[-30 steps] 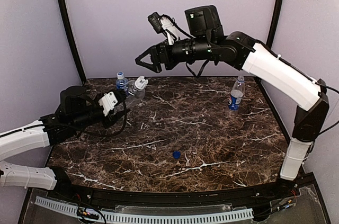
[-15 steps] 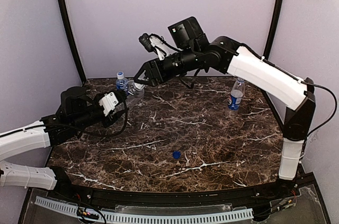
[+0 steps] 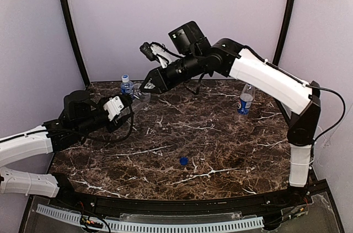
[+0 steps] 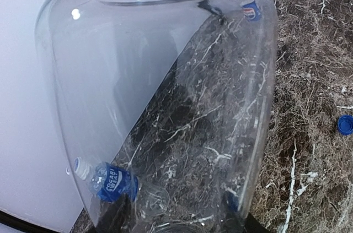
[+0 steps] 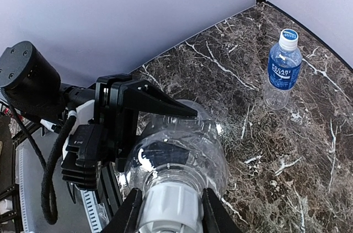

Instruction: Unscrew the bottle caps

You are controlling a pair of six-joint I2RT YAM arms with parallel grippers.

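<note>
We work two-handed at the far left.
Our left end effector [image 3: 128, 102] reaches in low, clamped on the unlabelled bottle [image 5: 182, 150]; our right end effector [image 3: 146, 87] angles down from above, pinching its white cap [image 5: 168, 208].

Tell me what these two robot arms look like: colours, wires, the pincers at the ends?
Both are slim and jointed: smooth white shells on the left arm and right arm, with black motor joints between. Each ends in two black, tapering wedge-shaped fingers. Black cables loop loosely outside, and a black boxy housing sits on the right wrist.
</note>
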